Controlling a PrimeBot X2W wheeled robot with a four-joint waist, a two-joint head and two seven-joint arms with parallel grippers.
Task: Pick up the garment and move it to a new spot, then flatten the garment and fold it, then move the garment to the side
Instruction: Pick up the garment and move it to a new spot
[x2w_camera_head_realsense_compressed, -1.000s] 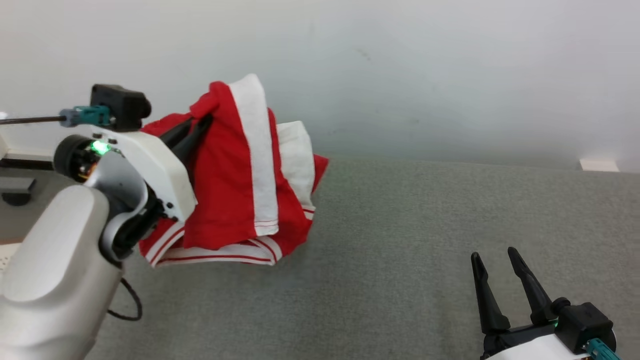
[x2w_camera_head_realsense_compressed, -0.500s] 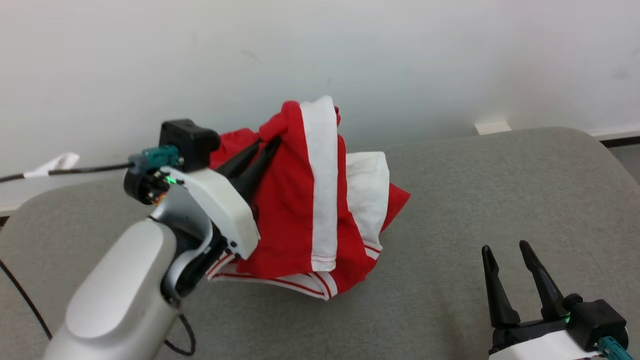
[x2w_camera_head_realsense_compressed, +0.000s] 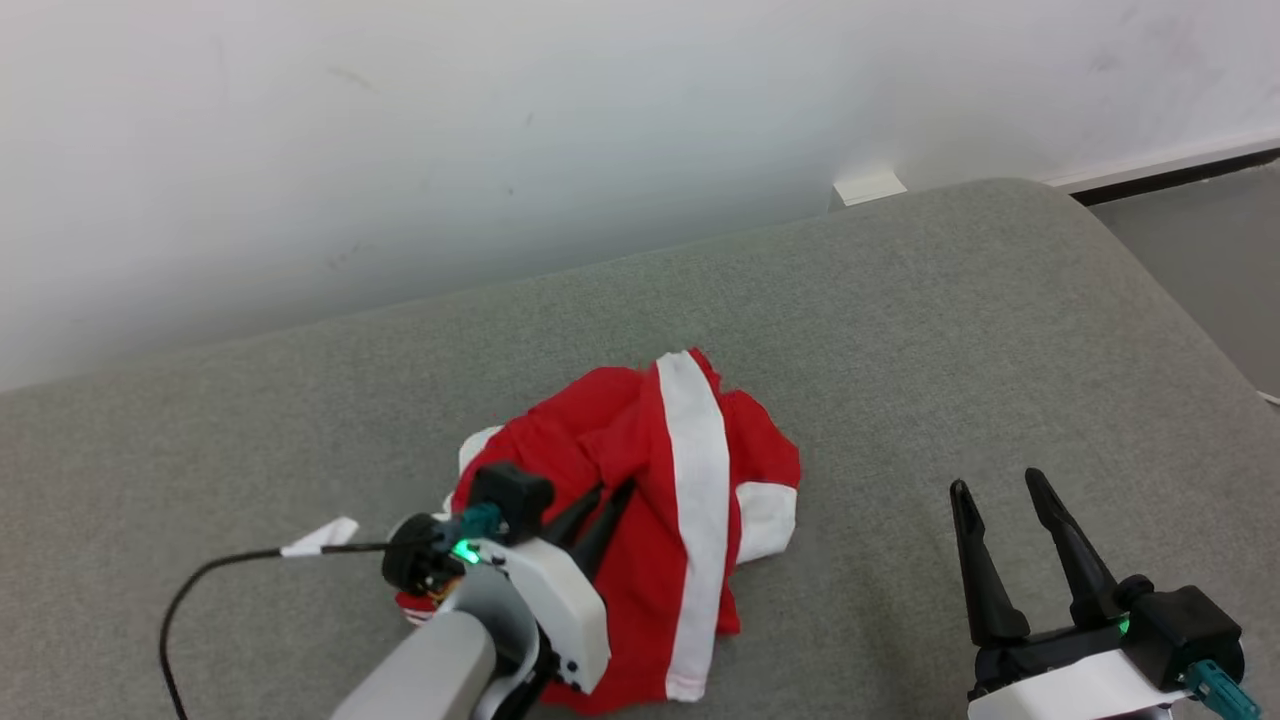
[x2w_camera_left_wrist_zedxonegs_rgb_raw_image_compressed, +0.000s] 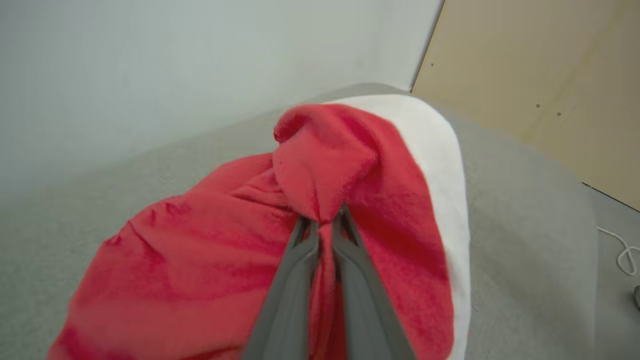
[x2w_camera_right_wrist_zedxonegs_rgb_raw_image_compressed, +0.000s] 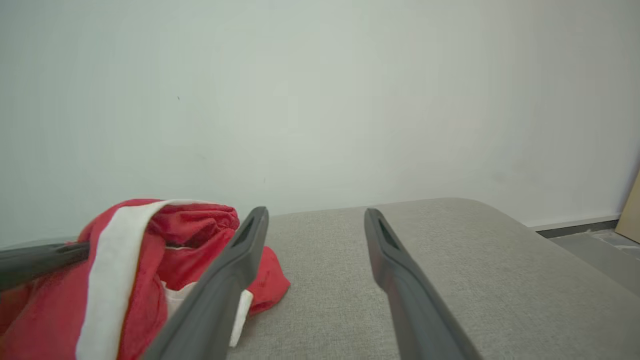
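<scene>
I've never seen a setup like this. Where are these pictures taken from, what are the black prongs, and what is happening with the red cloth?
This is a robot with two arms. The wide picture comes from a camera on its head, looking down at a grey padded surface against a white wall. The other two come from cameras on its wrists, each looking along that arm's own pair of dark fingers. Each pair of fingers is a tool for grasping.

The left tool is shut and pinches a fold of the garment, a crumpled red piece of clothing with white stripes. The pinched fold is raised, and the rest lies on the surface. The right tool is open and holds nothing. It hovers to the side, above bare surface.
</scene>
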